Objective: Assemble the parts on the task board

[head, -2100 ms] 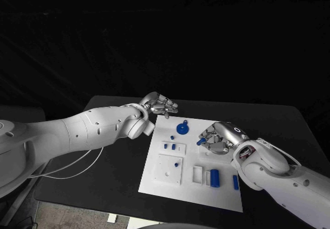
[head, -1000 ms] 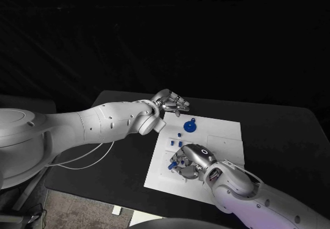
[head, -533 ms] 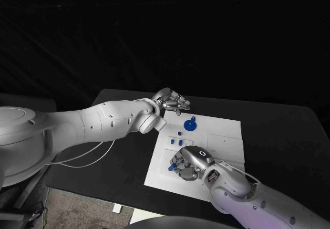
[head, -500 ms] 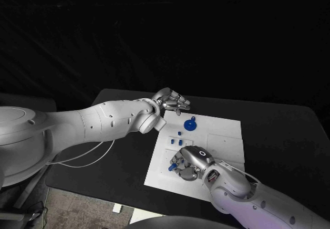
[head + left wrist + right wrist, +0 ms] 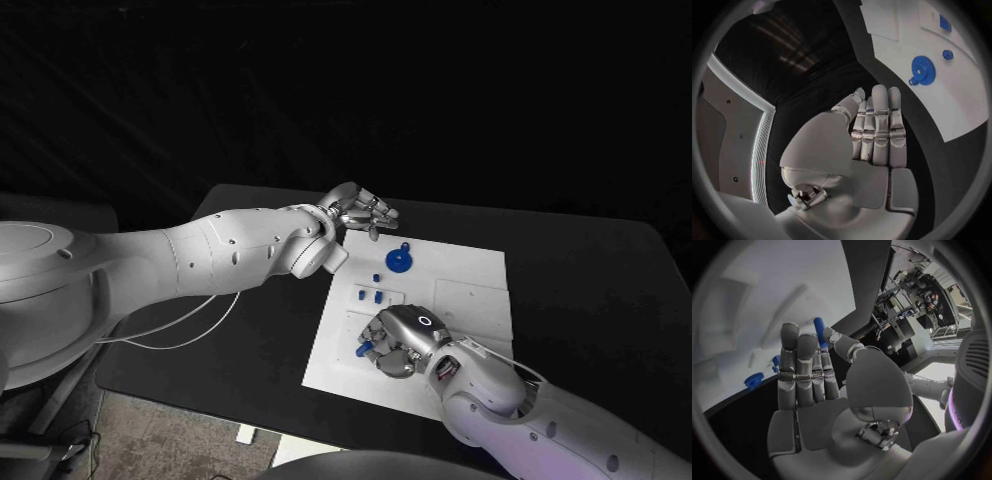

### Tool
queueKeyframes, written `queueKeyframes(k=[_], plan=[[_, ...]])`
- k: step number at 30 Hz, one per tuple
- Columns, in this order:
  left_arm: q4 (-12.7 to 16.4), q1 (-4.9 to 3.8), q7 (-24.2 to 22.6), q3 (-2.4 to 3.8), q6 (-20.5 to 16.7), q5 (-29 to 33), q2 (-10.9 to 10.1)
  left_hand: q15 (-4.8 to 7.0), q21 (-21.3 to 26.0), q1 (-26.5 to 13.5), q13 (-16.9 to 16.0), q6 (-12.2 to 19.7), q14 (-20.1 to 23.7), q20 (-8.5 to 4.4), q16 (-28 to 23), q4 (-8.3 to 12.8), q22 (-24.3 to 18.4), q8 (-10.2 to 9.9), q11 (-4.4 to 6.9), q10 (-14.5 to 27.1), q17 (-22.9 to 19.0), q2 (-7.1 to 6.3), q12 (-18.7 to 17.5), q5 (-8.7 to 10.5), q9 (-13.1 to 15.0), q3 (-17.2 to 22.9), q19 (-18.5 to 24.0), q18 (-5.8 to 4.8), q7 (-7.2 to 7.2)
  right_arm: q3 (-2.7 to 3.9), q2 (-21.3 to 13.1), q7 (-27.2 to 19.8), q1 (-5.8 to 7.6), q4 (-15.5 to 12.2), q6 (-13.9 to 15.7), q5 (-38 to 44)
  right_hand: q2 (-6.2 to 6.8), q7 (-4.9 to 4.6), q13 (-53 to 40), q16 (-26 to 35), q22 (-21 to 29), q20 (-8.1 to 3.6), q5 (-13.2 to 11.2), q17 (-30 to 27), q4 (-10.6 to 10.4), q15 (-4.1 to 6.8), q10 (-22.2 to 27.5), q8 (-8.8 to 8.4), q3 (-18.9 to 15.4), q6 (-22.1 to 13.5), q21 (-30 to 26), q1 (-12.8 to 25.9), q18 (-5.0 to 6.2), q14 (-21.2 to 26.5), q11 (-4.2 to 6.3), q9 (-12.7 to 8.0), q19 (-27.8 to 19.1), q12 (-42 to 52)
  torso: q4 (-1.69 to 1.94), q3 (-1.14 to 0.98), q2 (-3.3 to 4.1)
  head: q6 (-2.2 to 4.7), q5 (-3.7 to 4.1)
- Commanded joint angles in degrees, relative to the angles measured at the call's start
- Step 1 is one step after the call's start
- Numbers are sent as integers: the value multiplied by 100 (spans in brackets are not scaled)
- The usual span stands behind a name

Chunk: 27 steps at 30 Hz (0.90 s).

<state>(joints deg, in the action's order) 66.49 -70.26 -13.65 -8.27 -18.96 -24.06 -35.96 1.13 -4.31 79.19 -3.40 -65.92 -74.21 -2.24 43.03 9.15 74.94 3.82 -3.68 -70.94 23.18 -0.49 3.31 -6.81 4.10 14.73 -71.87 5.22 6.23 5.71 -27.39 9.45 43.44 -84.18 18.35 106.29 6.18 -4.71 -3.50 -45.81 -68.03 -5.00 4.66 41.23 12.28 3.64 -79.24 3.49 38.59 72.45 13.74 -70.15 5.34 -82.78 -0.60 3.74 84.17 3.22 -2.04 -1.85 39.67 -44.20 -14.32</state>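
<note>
You are looking at a dim scene: the room behind the black table [image 5: 577, 270] is nearly lost in darkness, and only the white task board [image 5: 469, 290] and the pale arms catch much light. The left hand [image 5: 876, 127] shows soft highlights along its silver fingers, no hard glare. Both wrist pictures bend straight edges strongly toward the rim. Beyond the right hand [image 5: 811, 372], the board looks soft and washed out.

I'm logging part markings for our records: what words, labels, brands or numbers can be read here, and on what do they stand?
None can be read.
The task board, the blue gear and both hands bear no legible text.
The right hand's back has a small dark ring mark, not a letter.
</note>
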Motion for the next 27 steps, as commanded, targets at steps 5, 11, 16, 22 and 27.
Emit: queueKeyframes(k=[5,11,16,22,27], plan=[[11,0,-33,4,68,39,-3,0,20,-8,-1,29,-28,3,-30,11,56,-10,-17,37,9,32,25,-32,5,-28,-17,-1,24,-2,-20,98,-7,-33,-18,288,-26,56,-7,20,-21,-34,-29,13,24,44,-43,21,43,113,38,-11,92,-14,-16,64,171,26,-2,0,0,-10,-9],[10,0,-34,4,71,39,-4,-2,22,-20,-1,35,-27,6,-33,10,43,-10,-19,45,7,36,25,-35,6,-28,-19,-1,24,-1,-33,154,-8,-39,-62,351,-19,56,-7,17,-34,-34,-41,21,23,43,-44,21,56,117,42,-11,94,-13,-16,63,168,25,-3,1,-1,-12,-12],[7,1,-34,4,72,39,-3,-2,22,-20,-1,35,-27,6,-33,10,43,-10,-19,45,7,36,25,-35,6,-28,-19,-1,24,-1,-30,194,-8,-34,-185,403,-19,56,-6,16,-42,-33,-65,26,20,43,-44,22,63,120,42,-12,94,-12,-16,63,166,25,-3,-1,-4,-16,-6],[5,1,-33,4,72,39,5,-2,22,-20,-1,35,-27,6,-33,10,43,-10,-19,45,7,36,25,-35,6,-28,-19,-1,24,-2,-14,223,-7,-20,-457,460,-17,54,-6,16,-48,-32,-83,29,22,42,-42,21,61,118,40,-13,93,-12,-17,63,162,25,-5,-1,-4,-25,9],[4,1,-33,4,74,39,9,-2,22,-20,-1,35,-27,6,-33,10,43,-10,-19,45,7,36,25,-35,6,-28,-19,-1,24,-2,-8,274,-7,-15,-531,522,-24,54,-7,17,-55,-30,-88,32,26,40,-39,21,51,115,37,-17,91,-9,-17,62,156,26,-3,-3,-2,-26,15]])
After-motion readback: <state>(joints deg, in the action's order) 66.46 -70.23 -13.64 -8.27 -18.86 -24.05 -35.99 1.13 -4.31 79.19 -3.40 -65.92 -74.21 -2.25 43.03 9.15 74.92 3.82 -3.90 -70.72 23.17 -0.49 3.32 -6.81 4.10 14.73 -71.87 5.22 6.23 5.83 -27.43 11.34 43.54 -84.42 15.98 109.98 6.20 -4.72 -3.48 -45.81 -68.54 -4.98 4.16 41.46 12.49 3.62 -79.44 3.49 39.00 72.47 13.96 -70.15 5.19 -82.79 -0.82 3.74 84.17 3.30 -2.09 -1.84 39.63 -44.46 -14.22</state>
